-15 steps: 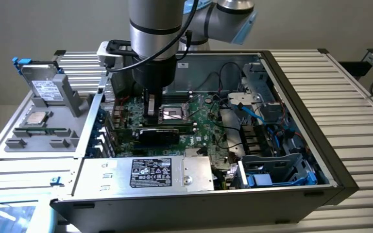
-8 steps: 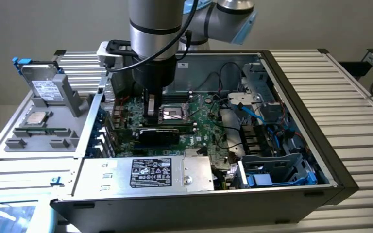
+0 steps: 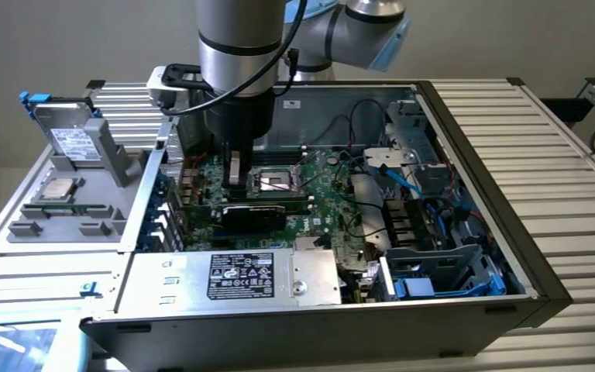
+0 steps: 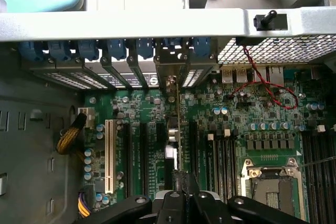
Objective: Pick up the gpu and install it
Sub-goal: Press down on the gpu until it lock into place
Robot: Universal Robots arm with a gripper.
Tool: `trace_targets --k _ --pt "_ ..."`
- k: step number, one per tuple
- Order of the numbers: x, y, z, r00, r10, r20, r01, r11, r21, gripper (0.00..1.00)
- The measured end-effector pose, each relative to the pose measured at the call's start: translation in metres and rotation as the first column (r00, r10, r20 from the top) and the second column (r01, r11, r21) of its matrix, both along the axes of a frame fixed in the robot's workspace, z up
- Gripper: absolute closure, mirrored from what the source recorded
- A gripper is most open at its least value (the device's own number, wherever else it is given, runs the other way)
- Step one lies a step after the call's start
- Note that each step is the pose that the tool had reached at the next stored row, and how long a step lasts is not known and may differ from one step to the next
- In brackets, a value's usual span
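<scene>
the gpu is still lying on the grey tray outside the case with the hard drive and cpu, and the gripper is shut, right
Not quite. The gpu is not on the grey tray; it stands on edge inside the case over the motherboard, under the shut gripper, as the exterior view shows. The hard drive is on the tray.

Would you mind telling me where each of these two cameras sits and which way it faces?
Exterior view: off the arm, raised beside the open computer case, looking down into it; the arm reaches down to the gpu standing on the motherboard.
Wrist view: on the wrist, facing straight down the gripper onto the motherboard; the shut fingers clamp the gpu's edge.
Shared: gpu, motherboard, empty CPU socket.
</scene>
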State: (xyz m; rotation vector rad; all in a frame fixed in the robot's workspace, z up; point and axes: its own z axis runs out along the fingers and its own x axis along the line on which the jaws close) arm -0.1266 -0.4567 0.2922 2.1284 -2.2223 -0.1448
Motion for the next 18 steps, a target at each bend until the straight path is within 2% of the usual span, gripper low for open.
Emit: trace_targets --k 9,18 --pt "-0.003 -0.0011 -0.0005 1.0000 0.000 0.0000 0.000 1.0000 0.0000 0.88" --pt "-0.013 -0.0015 -0.0054 1.0000 0.000 0.0001 0.000 1.0000 0.0000 0.88"
